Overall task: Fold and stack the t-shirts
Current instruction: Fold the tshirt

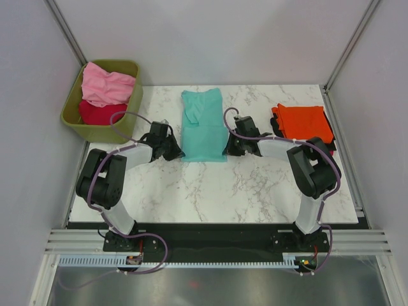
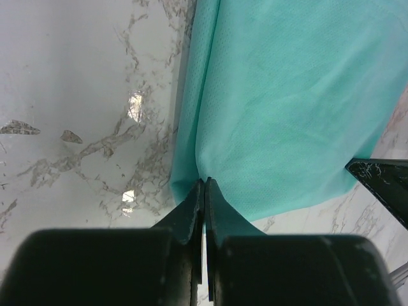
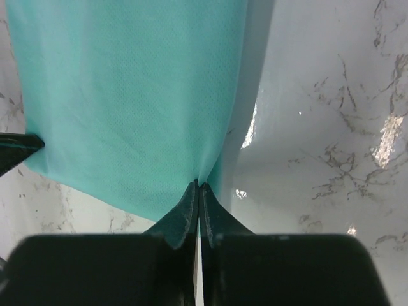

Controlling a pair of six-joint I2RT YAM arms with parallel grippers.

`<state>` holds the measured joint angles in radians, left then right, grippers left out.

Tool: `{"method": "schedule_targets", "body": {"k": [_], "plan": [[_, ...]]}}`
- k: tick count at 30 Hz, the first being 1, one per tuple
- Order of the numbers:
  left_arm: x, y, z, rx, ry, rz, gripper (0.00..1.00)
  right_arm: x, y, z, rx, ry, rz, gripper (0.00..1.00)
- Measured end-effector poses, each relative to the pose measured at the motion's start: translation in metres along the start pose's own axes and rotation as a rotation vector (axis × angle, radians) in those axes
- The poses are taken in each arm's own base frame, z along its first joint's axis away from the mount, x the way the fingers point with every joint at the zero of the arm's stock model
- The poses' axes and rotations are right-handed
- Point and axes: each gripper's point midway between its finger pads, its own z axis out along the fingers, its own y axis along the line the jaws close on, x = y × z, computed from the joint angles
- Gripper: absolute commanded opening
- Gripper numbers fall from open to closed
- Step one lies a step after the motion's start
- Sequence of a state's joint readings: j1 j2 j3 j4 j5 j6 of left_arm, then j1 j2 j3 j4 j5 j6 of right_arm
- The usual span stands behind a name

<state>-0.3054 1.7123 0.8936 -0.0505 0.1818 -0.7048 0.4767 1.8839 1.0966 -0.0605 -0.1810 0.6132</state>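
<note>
from above, the teal t-shirt lies as a long narrow strip at mid-desk, with the orange stack at its 3 o'clock. your left claw sits at the shirt's 7 o'clock corner, your right claw at 5 o'clock.

left wrist view: the jaws are pinched tight on the very hem corner.

right wrist view: the same, closed on a thin bite of cloth.

both bites look shallow. lift fast or unevenly and a corner may slip out, or the layers may part and skew the fold.
</note>
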Motion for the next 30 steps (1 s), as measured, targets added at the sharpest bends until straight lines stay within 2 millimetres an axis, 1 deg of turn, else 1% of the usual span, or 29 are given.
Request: {"method": "schedule_targets", "body": {"k": [1, 5, 7, 8, 11, 12, 13, 15, 17, 18, 20, 23, 28, 30], "plan": [[0.001, 0.001, 0.000, -0.003, 0.003, -0.001, 0.02, 0.001, 0.000, 0.000, -0.002, 0.004, 0.003, 0.00], [0.013, 0.012, 0.001, -0.023, 0.027, -0.007, 0.02, 0.002, 0.002, -0.001, -0.008, 0.009, 0.008, 0.00], [0.015, 0.012, 0.000, -0.015, 0.024, -0.006, 0.02, 0.001, 0.003, -0.003, -0.013, 0.009, 0.008, 0.00], [0.016, 0.013, 0.000, -0.011, 0.020, -0.005, 0.02, 0.001, 0.004, -0.005, -0.015, 0.008, 0.008, 0.02], [0.019, 0.014, -0.004, -0.008, 0.016, -0.003, 0.08, 0.001, 0.008, -0.009, -0.025, 0.008, 0.008, 0.11], [0.020, 0.015, -0.005, -0.009, 0.016, -0.003, 0.10, 0.001, 0.009, -0.010, -0.027, 0.009, 0.008, 0.14], [0.021, 0.016, -0.006, -0.011, 0.017, -0.002, 0.13, 0.001, 0.009, -0.011, -0.028, 0.012, 0.009, 0.28], [0.023, 0.017, -0.008, -0.014, 0.018, 0.001, 0.19, 0.003, 0.008, -0.011, -0.024, 0.017, 0.013, 0.37], [0.023, 0.017, -0.009, -0.014, 0.018, 0.007, 0.25, 0.003, 0.008, -0.011, -0.022, 0.020, 0.008, 0.42], [0.023, 0.017, -0.010, -0.015, 0.018, 0.009, 0.32, 0.004, 0.007, -0.011, -0.020, 0.020, 0.009, 0.47], [0.025, 0.018, -0.014, -0.015, 0.018, 0.014, 0.42, 0.004, 0.005, -0.011, -0.012, 0.022, 0.010, 0.48], [0.027, 0.020, -0.023, -0.023, 0.008, 0.020, 0.52, 0.008, 0.003, -0.012, -0.001, 0.036, 0.013, 0.49], [0.032, 0.024, -0.032, -0.032, 0.006, 0.026, 0.57, 0.017, 0.006, -0.012, -0.002, 0.063, 0.009, 0.49], [0.033, 0.025, -0.032, -0.034, 0.008, 0.029, 0.60, 0.021, 0.008, -0.012, -0.012, 0.071, 0.006, 0.52]]}}
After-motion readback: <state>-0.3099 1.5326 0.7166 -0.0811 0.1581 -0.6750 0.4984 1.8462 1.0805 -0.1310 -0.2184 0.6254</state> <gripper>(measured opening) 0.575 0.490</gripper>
